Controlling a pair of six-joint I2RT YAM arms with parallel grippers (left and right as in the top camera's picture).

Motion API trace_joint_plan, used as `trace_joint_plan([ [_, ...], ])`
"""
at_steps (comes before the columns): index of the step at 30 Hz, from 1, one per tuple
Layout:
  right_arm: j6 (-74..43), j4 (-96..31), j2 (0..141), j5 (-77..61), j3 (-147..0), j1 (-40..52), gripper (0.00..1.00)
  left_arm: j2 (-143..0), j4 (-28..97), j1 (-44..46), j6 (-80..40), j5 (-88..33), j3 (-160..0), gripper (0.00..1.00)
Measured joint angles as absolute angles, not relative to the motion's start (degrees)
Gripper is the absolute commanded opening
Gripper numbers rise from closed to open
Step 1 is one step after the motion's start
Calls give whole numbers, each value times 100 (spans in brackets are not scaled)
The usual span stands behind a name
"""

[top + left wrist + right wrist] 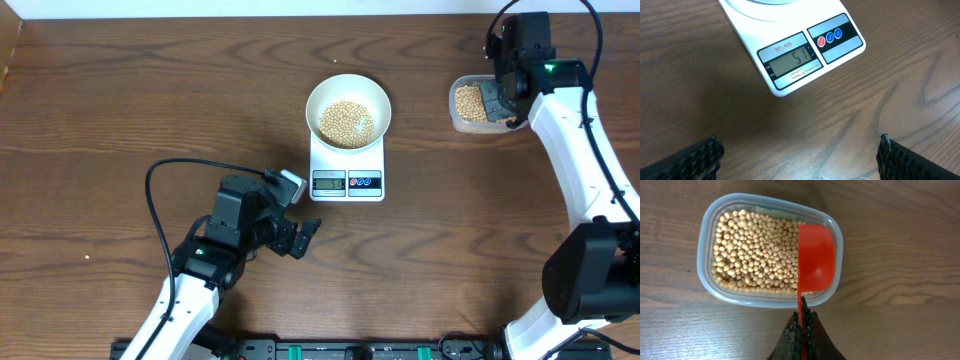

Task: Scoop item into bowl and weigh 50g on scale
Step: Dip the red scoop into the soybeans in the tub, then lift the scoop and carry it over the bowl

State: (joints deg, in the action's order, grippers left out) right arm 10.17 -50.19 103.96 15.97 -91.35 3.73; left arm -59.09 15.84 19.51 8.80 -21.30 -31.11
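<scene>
The white bowl [348, 104] stands on the white scale [347, 175] and holds a heap of tan beans [346, 122]. In the left wrist view the scale [790, 60] has its grey display reading 51. More beans [755, 247] fill a clear plastic tub [710, 230], which also shows at the back right in the overhead view [470, 104]. My right gripper [802, 325] is shut on the handle of a red scoop [815, 262] whose empty cup is held above the tub's right end. My left gripper [800, 155] is open and empty over bare table, just in front of the scale.
The wooden table [120, 110] stretches to the left and front. The right arm [585, 150] reaches along the right side. A black cable [160, 205] loops by the left arm.
</scene>
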Motion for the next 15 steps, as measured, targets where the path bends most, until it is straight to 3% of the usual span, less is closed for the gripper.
trace_joint_plan([
  [9, 1017, -4703, 9992, 788, -9135, 314, 1, -5909, 1584, 1951, 880, -2130, -3111, 100],
  [15, 967, -4025, 9786, -1286, -9142, 211, 1, -5909, 1586, 1951, 880, -2130, -3111, 100],
])
